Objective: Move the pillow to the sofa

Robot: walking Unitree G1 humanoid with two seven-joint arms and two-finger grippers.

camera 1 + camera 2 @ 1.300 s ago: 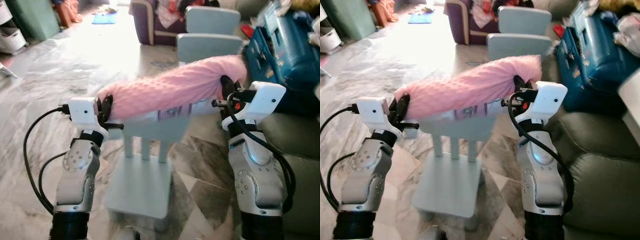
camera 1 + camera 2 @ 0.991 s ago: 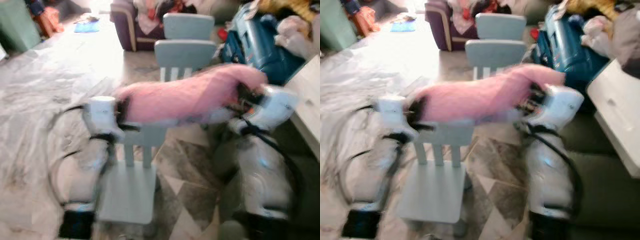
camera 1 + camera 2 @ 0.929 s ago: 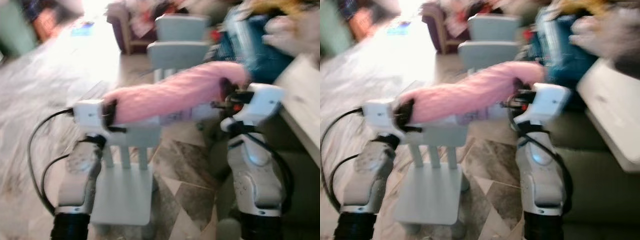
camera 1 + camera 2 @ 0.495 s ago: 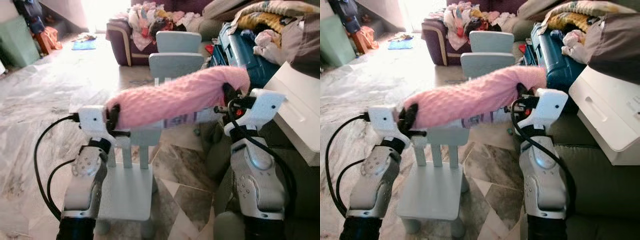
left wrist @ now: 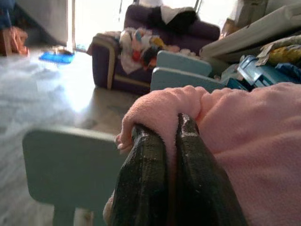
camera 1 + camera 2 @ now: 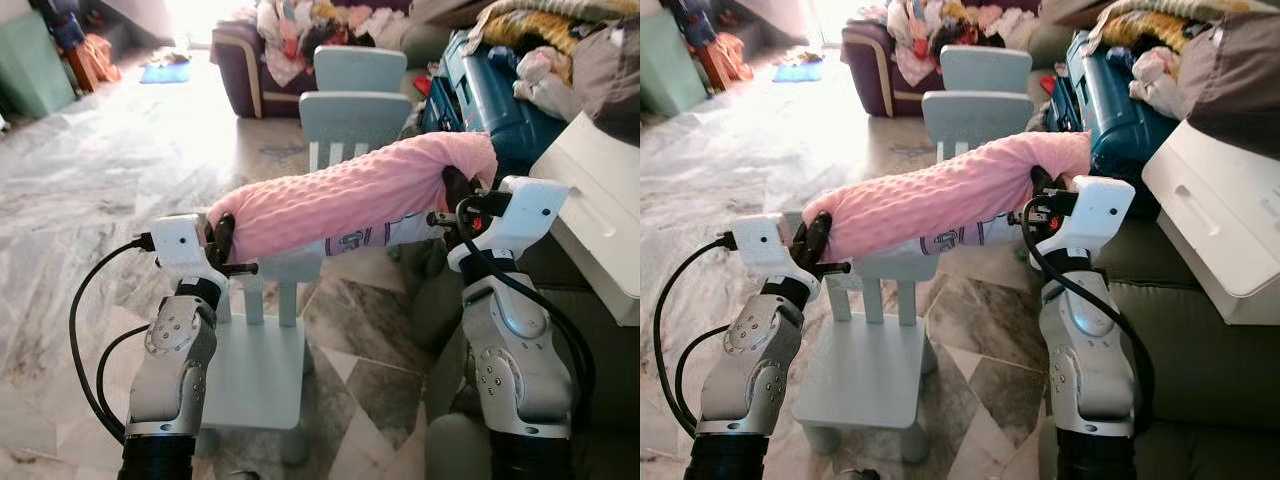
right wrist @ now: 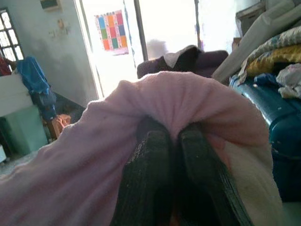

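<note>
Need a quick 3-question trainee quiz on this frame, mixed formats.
1. True or false: the pink pillow is resting on the seat of the nearest small chair.
2. Multiple choice: how is the pillow held? A) by the left tool alone; B) one tool at each end, the right tool at the other; C) draped loosely over an arm.
3. Fill in: the large hard case to the robot's right, past the pillow, is coloured ____.

Key: 1 false, it is held in the air above the chair; 2 B; 3 blue.
</note>
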